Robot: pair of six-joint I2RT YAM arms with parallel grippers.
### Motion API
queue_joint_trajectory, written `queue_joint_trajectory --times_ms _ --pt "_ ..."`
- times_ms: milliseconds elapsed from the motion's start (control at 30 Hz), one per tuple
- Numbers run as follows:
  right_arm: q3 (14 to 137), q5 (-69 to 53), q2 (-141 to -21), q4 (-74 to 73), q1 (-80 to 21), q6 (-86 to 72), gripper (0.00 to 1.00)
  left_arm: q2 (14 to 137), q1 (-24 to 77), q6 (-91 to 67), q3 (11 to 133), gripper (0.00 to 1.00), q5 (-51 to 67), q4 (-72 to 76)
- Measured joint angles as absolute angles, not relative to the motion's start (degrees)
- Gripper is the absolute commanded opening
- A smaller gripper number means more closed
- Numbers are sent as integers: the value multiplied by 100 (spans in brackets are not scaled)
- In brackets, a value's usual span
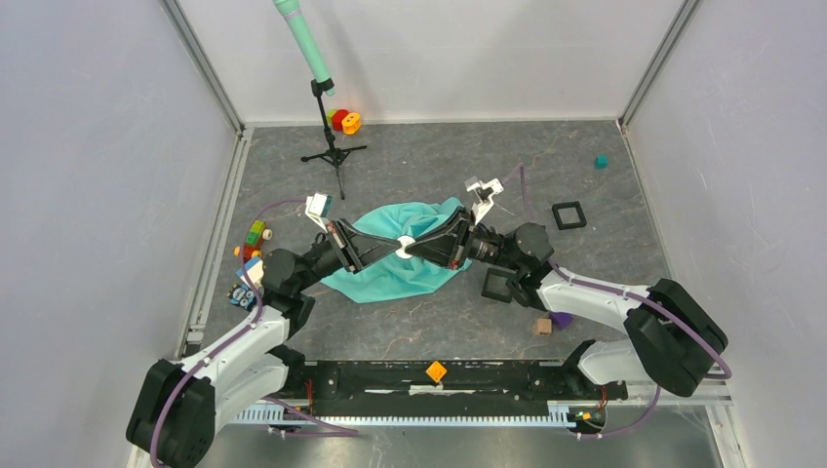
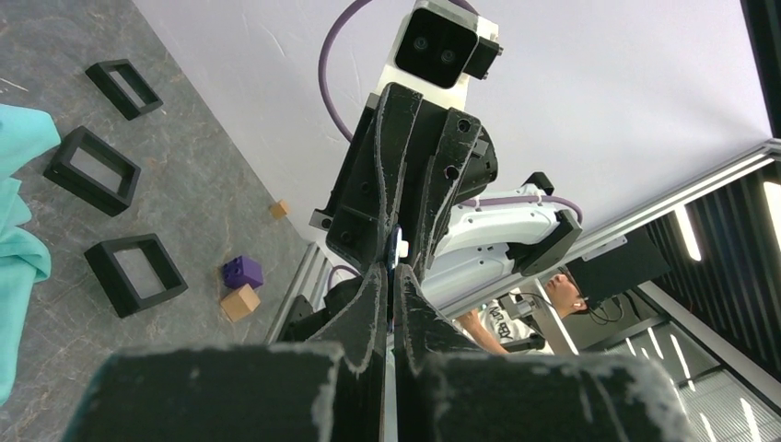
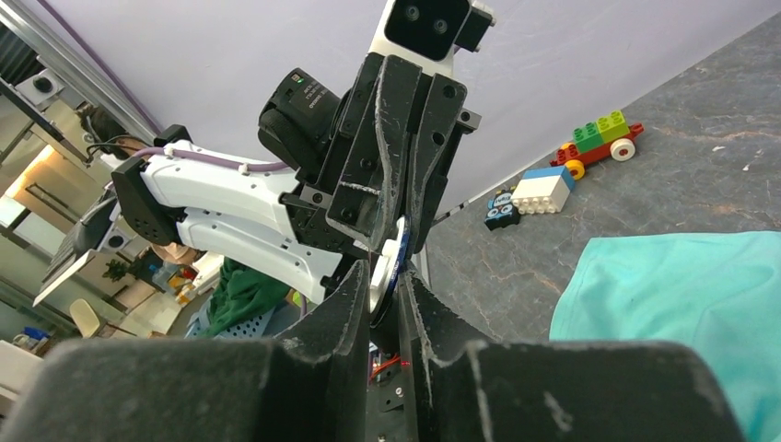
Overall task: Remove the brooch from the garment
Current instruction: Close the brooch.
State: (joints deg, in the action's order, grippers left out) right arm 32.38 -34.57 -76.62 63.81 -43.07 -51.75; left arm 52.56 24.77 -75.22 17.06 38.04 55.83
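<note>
The turquoise-green T-shirt (image 1: 390, 276) lies crumpled on the grey table between the two arms; its edge also shows in the left wrist view (image 2: 18, 230) and the right wrist view (image 3: 681, 313). The brooch (image 1: 403, 246) is a small white disc with a dark blue rim, held in the air above the shirt and apart from the cloth. My left gripper (image 1: 394, 248) and right gripper (image 1: 412, 246) meet tip to tip on it. In the right wrist view the disc (image 3: 387, 269) sits between my right fingers (image 3: 416, 304). In the left wrist view my left gripper (image 2: 390, 276) is nearly closed on its thin edge (image 2: 399, 247).
Black square frames lie right of the shirt (image 1: 569, 214) (image 1: 499, 284). A wooden cube (image 1: 541, 327) and a purple block (image 1: 562, 319) lie near the right arm. Toy bricks (image 1: 254, 244) lie at the left. A tripod with a turquoise microphone (image 1: 332, 146) stands at the back.
</note>
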Motion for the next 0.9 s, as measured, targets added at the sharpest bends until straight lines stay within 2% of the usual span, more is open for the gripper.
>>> queue_joint_trajectory --times_ms 900 --pt "3642 -3332 -7655 4888 -4270 -5103 3 5037 2359 -6733 1802 2 3754 4654"
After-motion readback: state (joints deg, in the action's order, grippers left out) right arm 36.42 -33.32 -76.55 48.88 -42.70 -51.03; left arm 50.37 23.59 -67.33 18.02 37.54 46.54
